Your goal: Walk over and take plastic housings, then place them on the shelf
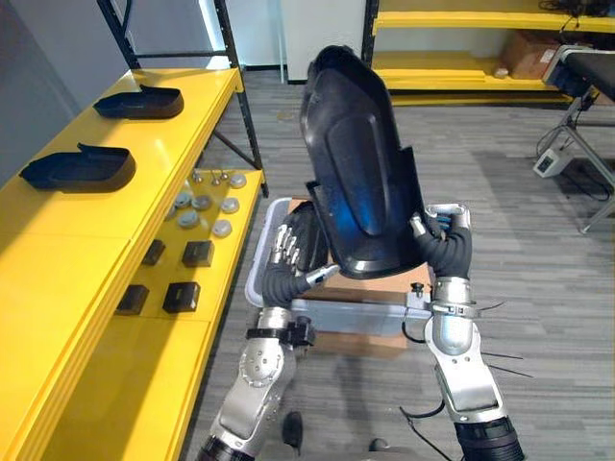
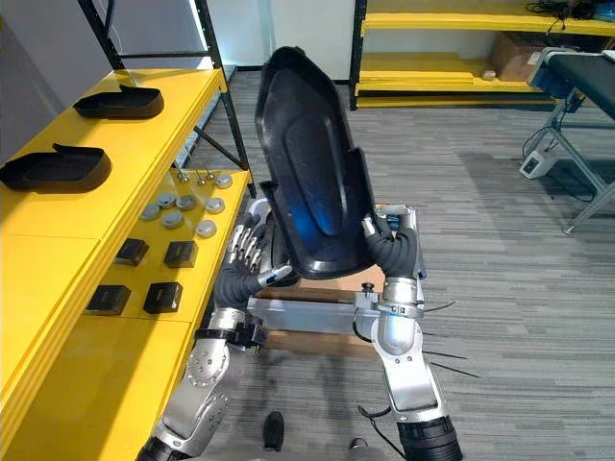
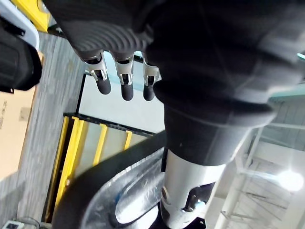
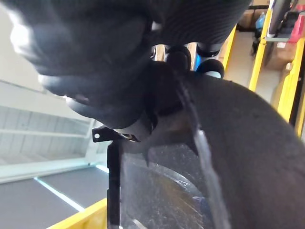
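Bin: a pale grey plastic bin [image 1: 258, 261] sits on a flat brown cardboard box [image 1: 360, 341] on the grey carpet floor [image 1: 509, 221], just beside the shelf. The hands and the held part hide its inside, so its contents cannot be told.
Shelf: a long yellow metal shelf [image 1: 163, 154] runs along the robot's left.
Shelf top: two low black plastic housings lie well apart, the nearer housing [image 1: 79, 169] and the farther housing [image 1: 141, 102].
Lower level: a cluster of round silver discs [image 1: 204, 206] lies there, with small black blocks [image 1: 183, 296] nearer the robot.
Far side: a second yellow rack [image 1: 461, 60] stands against the back wall, and a grey metal-framed table [image 1: 588, 82] stands to the right.
Task part: a large black plastic housing [image 1: 360, 163] is held upright in the air above the bin, between both hands. Its hollow side faces the camera.
Left hand: the left hand [image 1: 288, 248] lies against the large housing's lower left edge. Its fingers [image 3: 126, 88] are straight, not curled round it.
Right hand: the right hand [image 1: 440, 230] grips the lower right rim, with its fingers hooked over the edge.
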Controlling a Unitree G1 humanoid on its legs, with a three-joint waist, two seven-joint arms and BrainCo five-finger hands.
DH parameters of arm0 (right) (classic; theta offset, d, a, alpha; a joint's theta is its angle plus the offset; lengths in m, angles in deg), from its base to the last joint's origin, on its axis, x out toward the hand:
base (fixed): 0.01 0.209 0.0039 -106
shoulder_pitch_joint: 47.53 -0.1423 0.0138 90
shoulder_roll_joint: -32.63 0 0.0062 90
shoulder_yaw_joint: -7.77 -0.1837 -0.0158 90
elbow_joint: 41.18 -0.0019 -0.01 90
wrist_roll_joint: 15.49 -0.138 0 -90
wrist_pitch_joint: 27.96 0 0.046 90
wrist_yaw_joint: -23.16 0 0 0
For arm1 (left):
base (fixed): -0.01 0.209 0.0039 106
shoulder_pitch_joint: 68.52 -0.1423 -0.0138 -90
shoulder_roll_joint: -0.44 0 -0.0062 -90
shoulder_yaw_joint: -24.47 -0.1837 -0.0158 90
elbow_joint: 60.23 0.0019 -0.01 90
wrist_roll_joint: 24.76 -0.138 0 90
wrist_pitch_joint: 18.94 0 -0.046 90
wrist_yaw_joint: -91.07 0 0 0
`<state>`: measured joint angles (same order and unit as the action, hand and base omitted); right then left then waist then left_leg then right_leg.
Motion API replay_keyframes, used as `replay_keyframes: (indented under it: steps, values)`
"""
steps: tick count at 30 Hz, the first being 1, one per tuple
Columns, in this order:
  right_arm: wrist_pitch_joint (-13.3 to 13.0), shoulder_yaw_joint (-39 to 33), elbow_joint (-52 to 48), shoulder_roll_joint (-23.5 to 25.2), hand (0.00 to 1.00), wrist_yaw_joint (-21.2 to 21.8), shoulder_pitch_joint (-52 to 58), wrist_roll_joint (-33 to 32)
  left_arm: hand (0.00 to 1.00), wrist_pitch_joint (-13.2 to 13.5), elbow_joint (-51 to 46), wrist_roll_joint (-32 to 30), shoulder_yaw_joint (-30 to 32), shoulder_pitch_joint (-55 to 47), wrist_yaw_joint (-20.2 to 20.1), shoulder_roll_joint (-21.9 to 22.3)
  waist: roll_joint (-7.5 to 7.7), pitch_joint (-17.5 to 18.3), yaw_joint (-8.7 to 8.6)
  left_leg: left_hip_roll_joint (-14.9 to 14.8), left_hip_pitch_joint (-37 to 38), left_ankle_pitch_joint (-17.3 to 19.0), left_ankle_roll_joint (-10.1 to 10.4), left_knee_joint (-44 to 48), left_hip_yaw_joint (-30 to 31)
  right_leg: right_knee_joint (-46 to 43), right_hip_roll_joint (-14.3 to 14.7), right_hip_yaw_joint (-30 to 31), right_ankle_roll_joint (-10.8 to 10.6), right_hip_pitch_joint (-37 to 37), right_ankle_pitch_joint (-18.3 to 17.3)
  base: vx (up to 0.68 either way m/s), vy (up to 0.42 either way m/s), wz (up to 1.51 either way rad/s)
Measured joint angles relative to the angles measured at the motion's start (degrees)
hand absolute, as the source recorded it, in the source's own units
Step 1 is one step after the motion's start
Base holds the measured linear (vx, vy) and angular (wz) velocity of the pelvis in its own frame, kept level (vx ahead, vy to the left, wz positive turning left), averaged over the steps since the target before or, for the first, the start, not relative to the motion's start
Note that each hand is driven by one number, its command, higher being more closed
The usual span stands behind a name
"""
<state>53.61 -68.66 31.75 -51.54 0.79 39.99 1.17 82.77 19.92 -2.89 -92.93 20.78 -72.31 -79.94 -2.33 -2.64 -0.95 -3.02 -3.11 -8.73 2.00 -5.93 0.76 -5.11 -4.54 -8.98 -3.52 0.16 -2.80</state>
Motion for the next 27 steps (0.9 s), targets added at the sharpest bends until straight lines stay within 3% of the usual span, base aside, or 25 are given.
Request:
replay_keyframes:
  steps: [1, 7, 8, 15, 19, 27]
  values:
    - [0.0, 0.92, 0.0, -0.72, 1.0, 0.11, -0.15, 0.01, 1.0, 0.0, 0.3, 0.56, -0.56, 0.2, -0.02, -0.47, 0.01, 0.21, 0.0, -0.04, 0.0, 0.0, 0.0, 0.0, -0.07, 0.41, 0.09, 0.1, 0.04, -0.12, 0.3, 0.0, 0.002, -0.07]
    - [-1.25, 5.77, -0.01, -2.83, 1.0, 0.17, -2.23, -0.03, 1.0, -0.14, 1.21, 6.14, -2.47, 1.18, 0.37, -2.21, 0.04, 0.58, 0.01, -0.09, 0.83, 0.01, -0.01, -0.02, -0.82, 1.42, 0.34, 0.94, -0.02, -0.93, 1.0, -0.01, 0.005, -0.07]
    - [-1.36, 5.95, -0.01, -3.44, 0.0, 0.12, -2.23, -0.04, 1.0, -0.14, 1.21, 6.66, -2.86, 1.57, 0.88, -2.58, 0.12, 0.9, 0.08, -0.08, 0.83, 0.01, 0.0, -0.02, -0.82, 1.51, 0.35, 0.94, -0.02, -0.91, 1.0, 0.0, 0.0, 0.0]
    - [-3.07, 8.82, -0.02, -6.03, 0.0, -0.22, -2.21, -0.28, 1.0, -0.41, 1.54, 6.9, -3.04, 1.86, 4.18, -4.07, 0.75, 1.87, -0.25, -0.05, 0.68, 0.16, 0.19, -0.02, -0.81, 2.87, 0.49, 1.24, 0.47, -1.14, 1.69, -0.01, 0.001, -0.03]
    - [-4.22, 10.54, 0.0, -5.89, 0.0, -0.61, -2.13, -0.28, 1.0, -1.88, 1.65, 6.55, -1.81, 1.87, 5.19, -4.08, 0.83, 1.92, -0.67, 0.0, 0.9, 0.0, -0.03, -0.02, -0.81, 3.3, 0.48, 1.16, 0.43, -1.78, 1.99, 0.0, -0.002, 0.02]
    - [-4.02, 7.69, 0.3, -6.05, 0.0, -1.13, -1.62, -1.24, 1.0, -2.81, 1.6, -2.82, -0.96, 2.07, 5.9, -3.78, 1.06, 2.11, -0.58, 0.02, 0.94, 0.03, 0.0, -0.03, -0.81, 3.26, 0.51, 1.08, 0.42, -1.9, 1.96, 0.0, 0.0, 0.0]
